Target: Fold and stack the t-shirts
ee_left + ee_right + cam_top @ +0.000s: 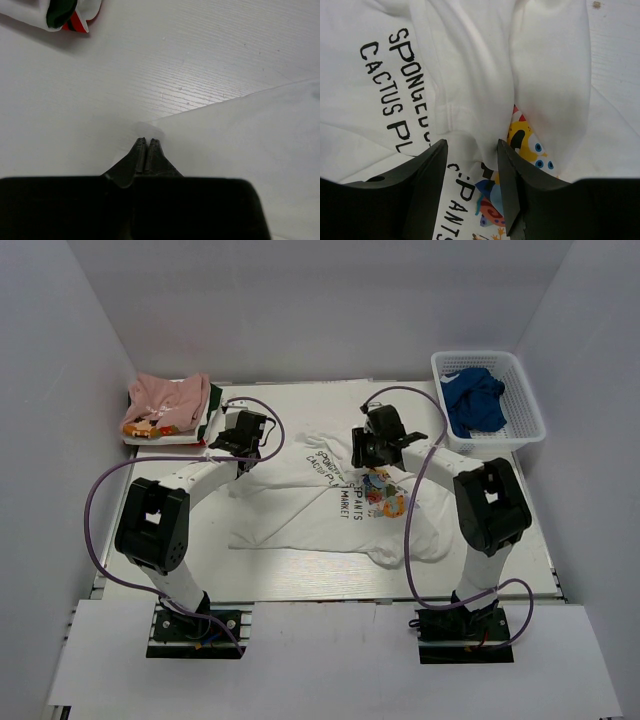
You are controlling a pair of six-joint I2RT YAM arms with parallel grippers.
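The white t-shirt (330,510) is laid out across the middle of the table (300,405), print side up, with black lettering and a colourful cartoon seen on its chest. Its cloth is rumpled into soft folds near the collar. The pink t-shirt (165,400) is seen folded at the far left corner, resting on a folded pile (65,15) of white, green and red cloth.

The left gripper (147,145) is held low at the left edge of the white t-shirt (250,150), its 2 fingers pressed together. A small tip of white cloth is seen right at the fingertips, but whether it is caught between them cannot be told.

The right gripper (470,185) is set over the shirt's chest with its 2 fingers spread apart. A raised ridge of white cloth (485,100) runs into the gap between them, beside the lettering and the cartoon.

At the far right corner a white basket (525,390) is placed, with blue cloth (473,400) bundled inside.
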